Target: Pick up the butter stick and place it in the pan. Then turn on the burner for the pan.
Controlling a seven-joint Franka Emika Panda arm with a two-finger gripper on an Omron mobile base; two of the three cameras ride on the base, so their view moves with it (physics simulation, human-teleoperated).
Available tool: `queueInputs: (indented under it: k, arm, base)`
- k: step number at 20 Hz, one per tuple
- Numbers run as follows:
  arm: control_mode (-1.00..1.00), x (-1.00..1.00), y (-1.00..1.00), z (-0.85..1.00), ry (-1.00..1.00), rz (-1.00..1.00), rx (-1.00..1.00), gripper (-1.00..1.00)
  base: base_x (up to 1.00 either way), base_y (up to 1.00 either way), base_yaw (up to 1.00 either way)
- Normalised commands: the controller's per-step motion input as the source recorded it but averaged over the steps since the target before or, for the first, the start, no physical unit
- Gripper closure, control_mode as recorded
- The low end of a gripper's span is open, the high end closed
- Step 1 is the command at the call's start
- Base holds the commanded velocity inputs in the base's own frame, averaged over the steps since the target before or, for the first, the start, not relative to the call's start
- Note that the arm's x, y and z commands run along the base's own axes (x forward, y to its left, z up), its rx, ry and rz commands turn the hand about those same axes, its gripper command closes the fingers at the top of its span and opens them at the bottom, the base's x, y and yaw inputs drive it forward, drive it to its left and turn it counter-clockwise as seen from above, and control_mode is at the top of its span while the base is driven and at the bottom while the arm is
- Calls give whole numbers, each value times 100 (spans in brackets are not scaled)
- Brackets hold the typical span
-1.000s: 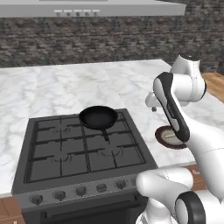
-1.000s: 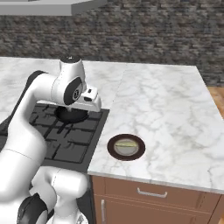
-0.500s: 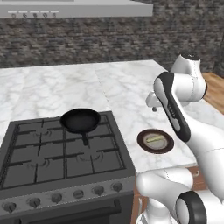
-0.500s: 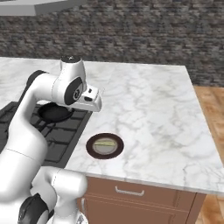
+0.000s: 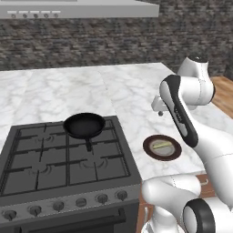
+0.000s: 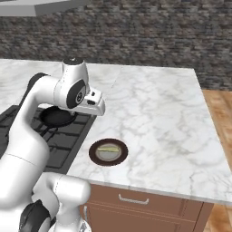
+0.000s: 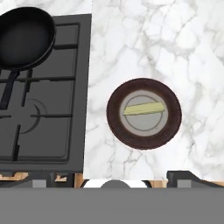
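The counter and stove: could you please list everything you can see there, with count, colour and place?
pan: one, black, on the stove's back right burner, handle toward the stove front
butter stick: one, pale yellow-green, lying on the plate
plate: one, brown rim, grey centre, on the counter right of the stove
stove: one, dark grey, black grates
knobs: a row, grey, along the stove front
counter: white marble
gripper: one, white, raised above the counter beyond the plate
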Motion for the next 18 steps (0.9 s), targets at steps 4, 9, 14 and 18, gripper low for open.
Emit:
queueInputs:
  k: [4, 9, 14, 18]
  arm:
    - [100, 0, 0, 0, 0, 0, 0, -100]
    - [100, 0, 0, 0, 0, 0, 0, -100]
    - [-100, 24, -4, -28, 6, 0, 0, -100]
    - [-100, 46, -32, -69, 19, 0, 6, -100]
  base:
    - [25, -2, 2]
    - [0, 0, 0]
    - [0, 0, 0]
    - [0, 0, 0]
